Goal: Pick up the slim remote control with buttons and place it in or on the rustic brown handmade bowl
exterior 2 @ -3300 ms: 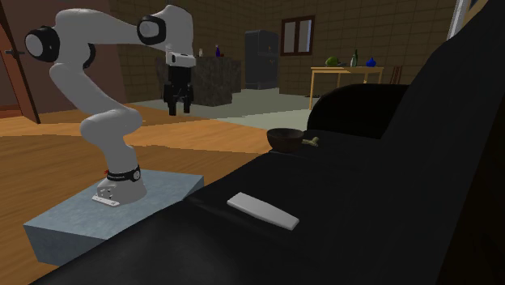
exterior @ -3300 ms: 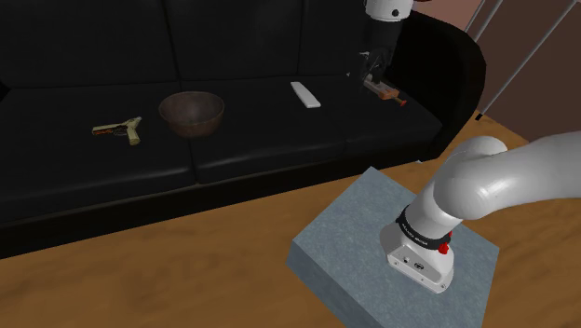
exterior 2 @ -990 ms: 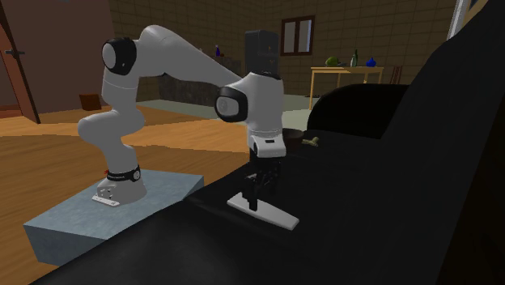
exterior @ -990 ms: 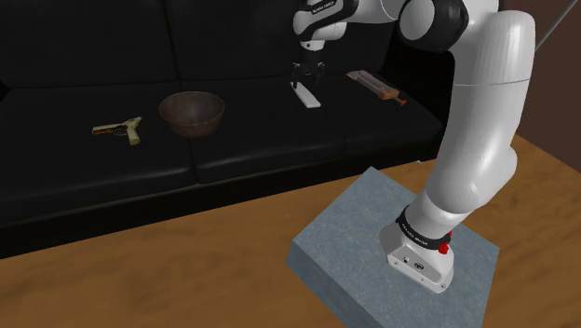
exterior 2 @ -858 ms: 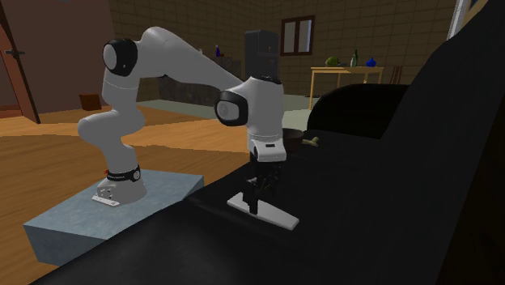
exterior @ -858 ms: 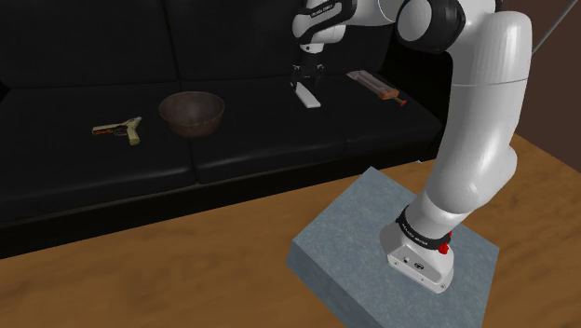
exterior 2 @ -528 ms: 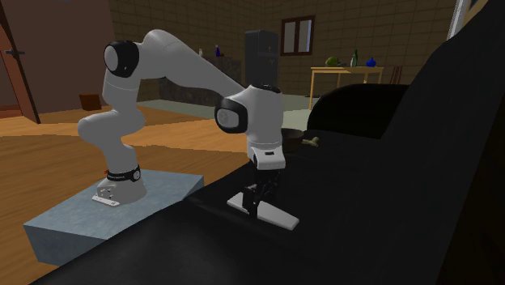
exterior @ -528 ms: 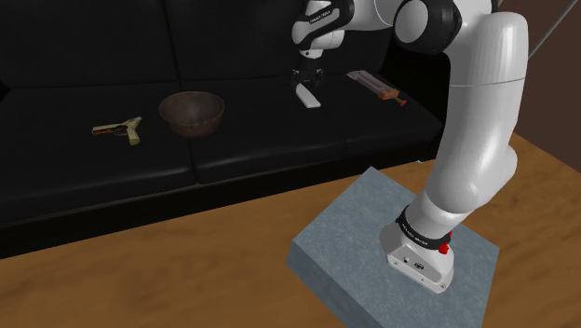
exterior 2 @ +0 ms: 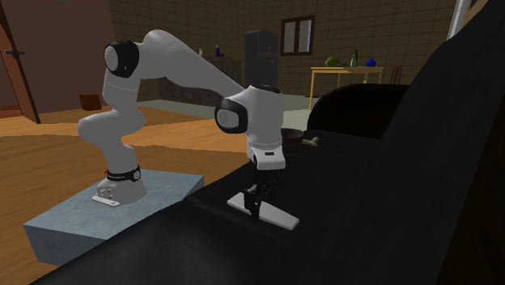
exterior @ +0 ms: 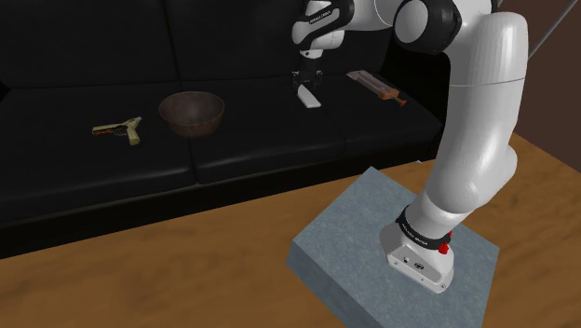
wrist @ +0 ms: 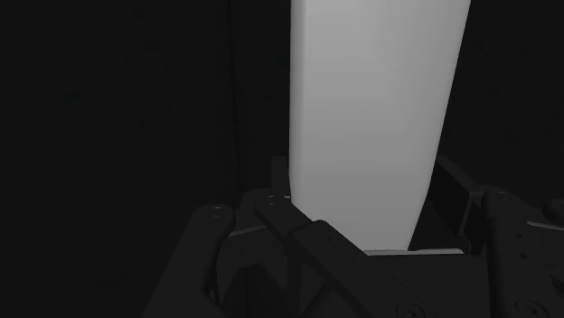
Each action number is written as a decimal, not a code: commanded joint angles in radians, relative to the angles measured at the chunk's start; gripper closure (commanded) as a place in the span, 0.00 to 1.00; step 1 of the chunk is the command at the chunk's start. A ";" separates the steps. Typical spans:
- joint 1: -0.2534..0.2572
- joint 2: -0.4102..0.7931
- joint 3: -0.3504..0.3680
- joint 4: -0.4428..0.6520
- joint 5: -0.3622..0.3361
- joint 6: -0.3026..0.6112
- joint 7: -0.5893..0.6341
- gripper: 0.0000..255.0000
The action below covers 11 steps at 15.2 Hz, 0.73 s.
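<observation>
A slim plain white remote (exterior: 308,97) lies on the black sofa's seat, on the middle cushion. My gripper (exterior: 304,85) reaches straight down onto its far end and is shut on it. In the wrist view the remote (wrist: 375,117) runs away from the hand with the black fingers (wrist: 280,194) clasped against its two long sides. From the second exterior view the gripper (exterior 2: 257,207) stands on the remote (exterior 2: 275,214), which still rests flat on the cushion. The brown bowl (exterior: 192,112) sits upright on the middle cushion, well off toward the shoulder view's left.
A small tan toy gun (exterior: 121,129) lies on the sofa (exterior: 233,154) beyond the bowl. An orange-brown object (exterior: 378,87) lies near the sofa's right arm. My grey stand (exterior: 372,233) sits on the wooden floor in front.
The hand lowered a little onto the remote's end, and the fingers went from open on either side of it to shut on it. The remote has not moved.
</observation>
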 commanded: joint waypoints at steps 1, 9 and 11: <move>0.000 0.000 0.000 0.000 0.000 0.000 0.000 1.00; 0.000 -0.006 -0.001 0.004 -0.001 -0.010 0.001 1.00; 0.001 -0.017 -0.002 0.014 -0.003 -0.032 0.002 1.00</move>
